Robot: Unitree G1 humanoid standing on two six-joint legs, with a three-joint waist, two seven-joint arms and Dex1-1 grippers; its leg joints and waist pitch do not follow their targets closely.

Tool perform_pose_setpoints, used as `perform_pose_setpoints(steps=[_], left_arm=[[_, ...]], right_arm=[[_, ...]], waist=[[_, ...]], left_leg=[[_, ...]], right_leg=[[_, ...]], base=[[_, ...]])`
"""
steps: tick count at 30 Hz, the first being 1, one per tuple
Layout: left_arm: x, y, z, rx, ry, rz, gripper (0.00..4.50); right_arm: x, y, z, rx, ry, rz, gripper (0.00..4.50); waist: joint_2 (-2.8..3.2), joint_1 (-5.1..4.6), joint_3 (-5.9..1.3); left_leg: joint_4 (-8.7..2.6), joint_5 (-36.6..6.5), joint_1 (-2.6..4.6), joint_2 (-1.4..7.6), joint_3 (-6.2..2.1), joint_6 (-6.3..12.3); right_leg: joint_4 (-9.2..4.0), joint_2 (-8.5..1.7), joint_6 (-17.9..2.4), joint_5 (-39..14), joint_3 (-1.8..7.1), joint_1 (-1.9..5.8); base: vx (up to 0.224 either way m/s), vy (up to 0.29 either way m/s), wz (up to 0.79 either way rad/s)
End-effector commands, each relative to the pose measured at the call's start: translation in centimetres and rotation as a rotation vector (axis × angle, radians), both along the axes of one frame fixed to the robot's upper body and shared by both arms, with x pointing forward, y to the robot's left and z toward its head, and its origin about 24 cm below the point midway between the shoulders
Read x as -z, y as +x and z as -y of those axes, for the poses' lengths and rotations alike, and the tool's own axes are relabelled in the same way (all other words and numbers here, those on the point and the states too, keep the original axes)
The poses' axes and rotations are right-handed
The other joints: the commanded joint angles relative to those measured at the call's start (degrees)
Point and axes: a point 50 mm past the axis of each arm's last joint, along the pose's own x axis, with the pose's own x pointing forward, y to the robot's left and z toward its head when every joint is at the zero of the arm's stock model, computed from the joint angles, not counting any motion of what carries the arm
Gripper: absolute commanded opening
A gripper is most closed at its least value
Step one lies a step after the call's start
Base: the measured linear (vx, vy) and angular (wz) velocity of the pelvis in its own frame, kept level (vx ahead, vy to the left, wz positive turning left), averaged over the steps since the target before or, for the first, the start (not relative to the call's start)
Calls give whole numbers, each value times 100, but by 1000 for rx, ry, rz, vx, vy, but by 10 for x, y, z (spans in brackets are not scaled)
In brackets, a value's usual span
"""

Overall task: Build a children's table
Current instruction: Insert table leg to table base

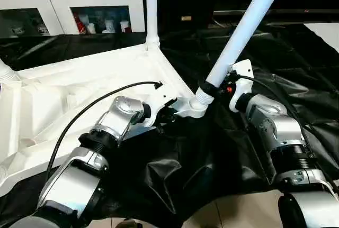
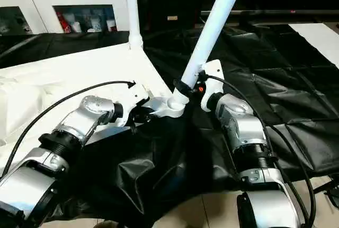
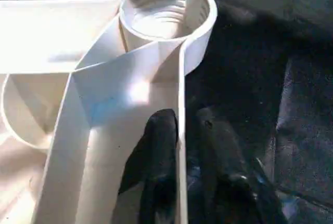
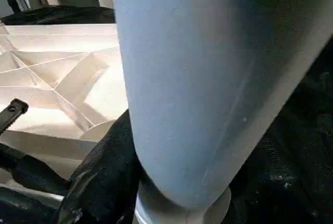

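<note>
- black plastic sheeting (image 1: pixel 275 64) covers the floor, with a white glass-door cabinet (image 1: pixel 79 6) at the back; the upturned tabletop (image 1: pixel 79 96) lies on the sheeting, ribbed underside up.
- one leg (image 1: pixel 151 6) stands upright in the tabletop's far corner socket.
- a second leg (image 1: pixel 241 32) leans steeply, its base at the near corner socket (image 1: pixel 193 106) of the tabletop.
- right gripper (image 1: pixel 212 88) has its black fingers clamped around the leaning leg just above that socket.
- left gripper (image 3: pixel 179 151) straddles the tabletop's rim beside the same socket, fingers (image 3: pixel 156 146) closing on the thin wall.
- risk: the leg sits tilted, so turning it now could cross the socket's thread or let it pop out.
- risk: the pinch on the thin rim may be shallow; if it slips, the tabletop may swing on the slick sheeting.
- no readable writing or brand on any part.
</note>
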Motion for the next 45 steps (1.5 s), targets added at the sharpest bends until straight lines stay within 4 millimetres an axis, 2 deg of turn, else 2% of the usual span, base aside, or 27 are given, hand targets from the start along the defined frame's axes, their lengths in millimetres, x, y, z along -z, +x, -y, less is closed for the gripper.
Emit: perform_pose_setpoints(steps=[1, 6, 15, 20, 21, 22, 25, 26, 28, 33, 36, 41, 45], left_arm=[[-6, 3, 2, 12, 2, 15, 44], [-5, 3, 2, 19, -12, 13, 3], [-5, 1, 3, 66, -31, 20, 0], [-4, -15, 3, 243, -57, 25, 0], [-3, -18, 1, 271, -36, 28, 0], [-1, -20, -1, 285, -14, 28, 0], [2, -24, -7, 295, 13, 28, 0], [3, -24, -7, 293, 12, 27, 0], [3, -25, -10, 286, 13, 24, 0], [5, -25, -15, 257, 30, 24, 0], [5, -25, -16, 249, 32, 27, 0], [4, -26, -13, 254, 30, 33, 0], [4, -26, -12, 266, 31, 36, 0]], right_arm=[[-5, 2, -1, -2, -2, 21, 188], [-5, 2, -2, -9, -2, 20, 188], [-2, 0, -5, -38, -12, 5, 188], [8, -9, -9, -163, -88, -73, 188], [11, -11, -8, -175, -99, -91, 188], [13, -12, -7, -182, -111, -109, 188], [19, -15, -5, -195, -137, -148, 188], [20, -16, -5, -195, -138, -155, 188], [23, -17, -5, -211, -152, -178, 188], [23, -23, -7, -253, -149, -211, 188], [19, -27, -5, -284, -148, -221, 188], [18, -32, -3, -311, -158, -246, 188], [18, -34, -3, -322, -163, -263, 188]], waist=[[28, 16, -484], [21, 23, -485], [32, 38, -489], [30, 49, -487], [16, 53, -481], [32, 62, -479], [53, 105, -438], [25, 103, -429], [28, 108, -432], [0, 116, -443], [-12, 117, -438], [-11, 112, -427], [-25, 115, -434]], left_leg=[[-294, -125, 127, 172, -58, 488], [-292, -104, 126, 166, -59, 515], [-286, -87, 126, 170, -59, 536], [-289, -87, 114, 187, -60, 564], [-297, -129, 121, 203, -56, 555], [-297, -169, 129, 207, -56, 531], [-336, -499, 170, 221, -41, 322], [-354, -616, 176, 224, -39, 221], [-359, -641, 179, 216, -41, 130], [-345, -398, 148, 196, -40, 197], [-344, -399, 143, 190, -38, 236], [-356, -524, 151, 197, -39, 176], [-350, -445, 148, 192, -39, 183]], right_leg=[[-280, -460, -1746, 1337, 279, 369], [-277, -460, -1751, 1380, 279, 373], [-270, -462, -1759, 1395, 277, 371], [-262, -461, -1765, 1421, 269, 378], [-271, -462, -1751, 1339, 268, 365], [-269, -461, -1735, 1255, 270, 354], [-327, -466, -1644, 646, 279, 320], [-345, -470, -1600, 440, 286, 319], [-352, -473, -1546, 311, 291, 318], [-329, -465, -1462, 543, 298, 329], [-338, -459, -1432, 511, 295, 328], [-371, -462, -1402, 207, 297, 311], [-360, -461, -1405, 294, 298, 313]], base=[[0, 0, 0], [0, 0, 0], [0, 0, 0], [0, 0, 0], [0, 0, 0], [0, 0, 0], [0, 0, 0], [0, 0, 0], [0, 0, 0], [0, 0, 0], [0, 0, 0], [0, 0, 0], [0, 0, 0]])
